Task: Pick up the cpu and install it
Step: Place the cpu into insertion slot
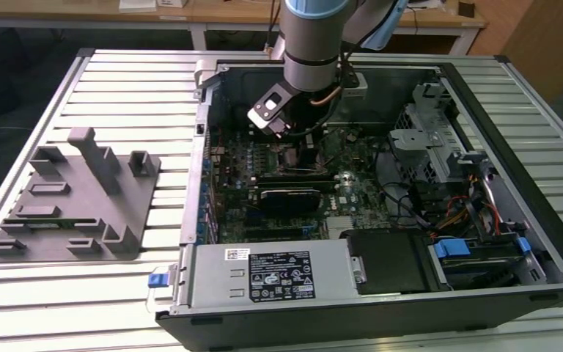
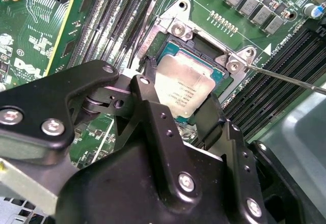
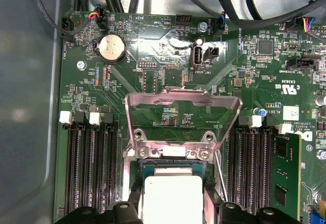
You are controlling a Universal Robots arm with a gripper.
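The cpu (image 2: 189, 81), a flat square chip with a shiny silver top, sits low over the open motherboard socket (image 2: 204, 46), level with its frame; in the first wrist view the cpu (image 3: 173, 196) lies just below the raised metal load plate (image 3: 183, 113). My gripper (image 2: 177, 99) has its black fingers (image 2: 210, 116) against two opposite edges of the chip, shut on it. In the exterior view the arm reaches down into the open computer case, with the gripper (image 1: 296, 139) over the upper middle of the motherboard (image 1: 360, 205).
The thin socket lever (image 2: 285, 77) sticks out beside the socket. Memory slots (image 3: 91, 163) flank it on both sides. Cables (image 3: 254, 10) hang near the board's edge. A drive cage (image 1: 448, 147), a power supply (image 1: 272, 275) and a grey fixture (image 1: 76, 198) on the slatted table surround the work area.
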